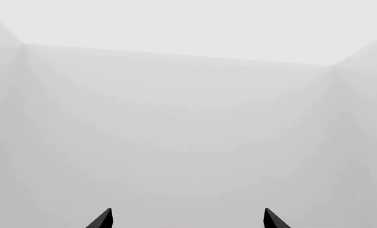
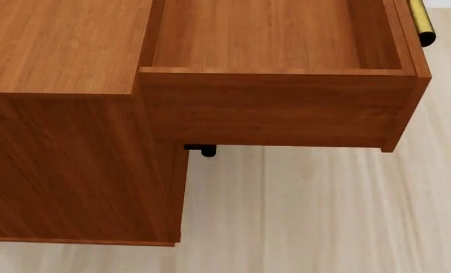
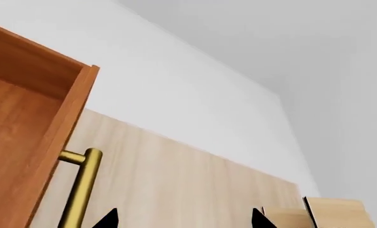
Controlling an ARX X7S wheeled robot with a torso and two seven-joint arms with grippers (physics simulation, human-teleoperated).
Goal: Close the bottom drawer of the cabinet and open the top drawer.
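In the head view the reddish-brown cabinet (image 2: 66,142) is seen from above and the side. Its top drawer (image 2: 278,108) is pulled far out to the right and is empty, with its brass handle (image 2: 420,23) at the far end. The bottom drawer is hidden below it, and something small sticks out past the cabinet's front lower down. A small dark piece (image 2: 204,150) shows under the open drawer. My right gripper (image 3: 185,221) is open beside the top drawer's front (image 3: 23,142), just off its brass handle (image 3: 80,190). My left gripper (image 1: 188,219) is open and faces only grey walls.
Pale wood floor (image 2: 316,210) lies under and beside the cabinet. A pale wooden rack (image 3: 334,213) shows at the edge of the right wrist view. A white wall (image 3: 195,95) stands behind the floor.
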